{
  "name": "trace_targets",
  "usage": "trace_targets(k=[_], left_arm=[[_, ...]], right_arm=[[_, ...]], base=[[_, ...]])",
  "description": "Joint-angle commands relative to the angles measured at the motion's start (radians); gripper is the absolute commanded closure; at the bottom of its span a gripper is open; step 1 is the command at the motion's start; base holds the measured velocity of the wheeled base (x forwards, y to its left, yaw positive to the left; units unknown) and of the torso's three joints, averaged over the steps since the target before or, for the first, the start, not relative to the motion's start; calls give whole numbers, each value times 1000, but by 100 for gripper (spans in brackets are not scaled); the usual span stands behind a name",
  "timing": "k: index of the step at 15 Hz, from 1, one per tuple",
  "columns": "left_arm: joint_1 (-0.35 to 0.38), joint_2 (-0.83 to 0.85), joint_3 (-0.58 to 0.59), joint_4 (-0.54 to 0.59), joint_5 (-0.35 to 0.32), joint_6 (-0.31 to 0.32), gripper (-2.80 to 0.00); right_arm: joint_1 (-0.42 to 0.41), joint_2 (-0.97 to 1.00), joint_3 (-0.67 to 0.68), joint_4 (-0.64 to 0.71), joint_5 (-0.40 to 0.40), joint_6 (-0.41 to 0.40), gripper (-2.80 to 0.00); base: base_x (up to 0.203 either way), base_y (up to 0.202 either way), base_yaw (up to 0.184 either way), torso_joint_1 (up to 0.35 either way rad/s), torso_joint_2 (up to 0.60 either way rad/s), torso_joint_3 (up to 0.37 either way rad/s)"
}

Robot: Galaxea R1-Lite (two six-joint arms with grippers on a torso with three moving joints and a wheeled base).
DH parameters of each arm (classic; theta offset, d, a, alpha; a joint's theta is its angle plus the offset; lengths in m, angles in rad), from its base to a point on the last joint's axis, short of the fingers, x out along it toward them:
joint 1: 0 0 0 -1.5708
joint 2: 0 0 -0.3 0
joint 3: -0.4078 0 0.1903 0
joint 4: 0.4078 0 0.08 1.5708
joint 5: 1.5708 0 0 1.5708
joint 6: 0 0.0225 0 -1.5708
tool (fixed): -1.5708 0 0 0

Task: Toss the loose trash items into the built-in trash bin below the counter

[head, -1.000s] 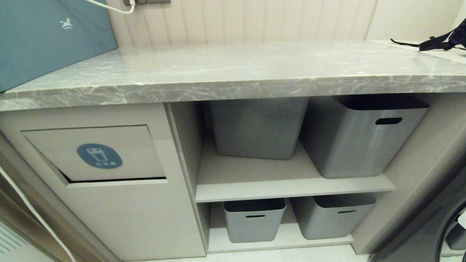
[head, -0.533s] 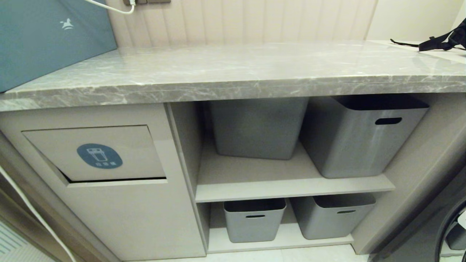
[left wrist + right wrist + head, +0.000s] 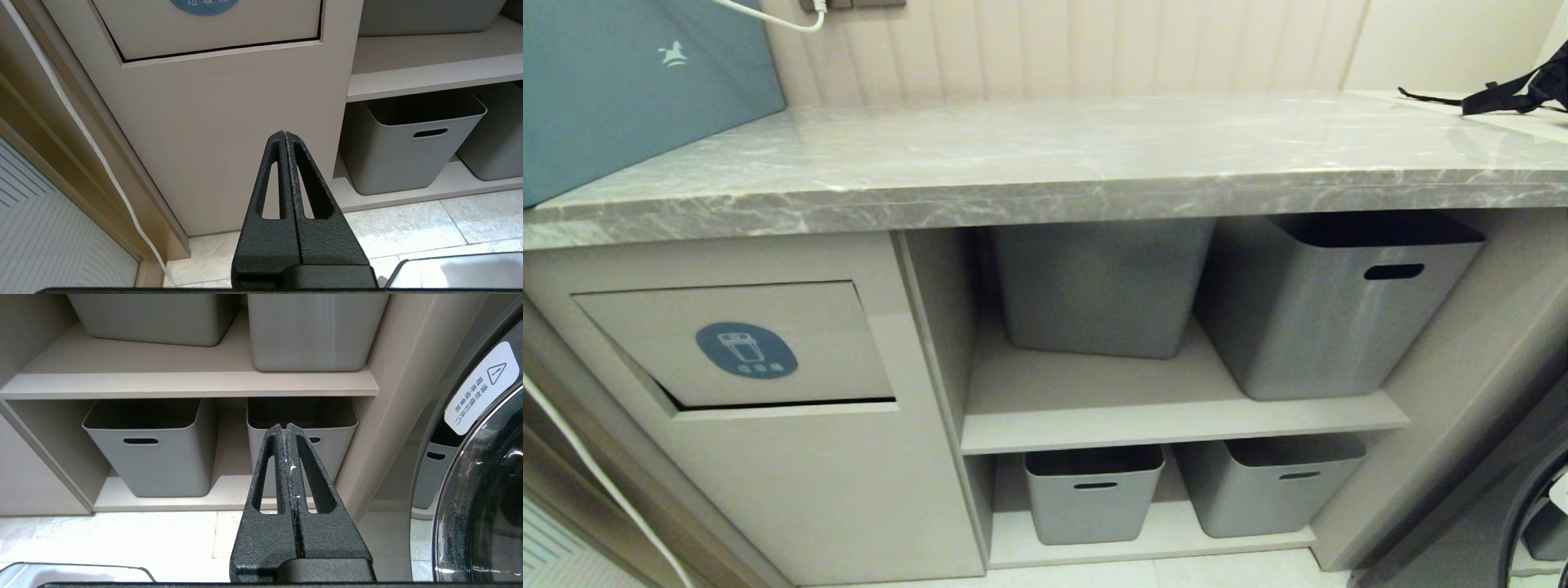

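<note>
The built-in trash bin [image 3: 768,359] is a beige cabinet front below the counter's left end, its tilting flap bearing a blue oval sticker [image 3: 746,349]; the flap's lower edge [image 3: 212,45] also shows in the left wrist view. No loose trash items are in view; the grey marble counter [image 3: 1045,163] shows none. My left gripper [image 3: 284,132] is shut and empty, low before the bin's cabinet front. My right gripper [image 3: 285,426] is shut and empty, low before the lower shelf tubs. Neither arm appears in the head view.
A large teal-blue box [image 3: 629,82] stands on the counter's left end, a black backpack strap [image 3: 1503,98] at its far right. Grey tubs [image 3: 1331,302] fill two open shelves. A washing machine door [image 3: 482,477] is at the right. A white cable [image 3: 81,134] hangs left of the bin.
</note>
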Motion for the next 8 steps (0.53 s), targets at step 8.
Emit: trace_targets(k=[8], left_arm=[[0, 0, 0, -4, 27, -53, 0]], right_arm=[[0, 1, 3, 6, 7, -56, 0]], base=[[0, 0, 0, 0, 0, 0]])
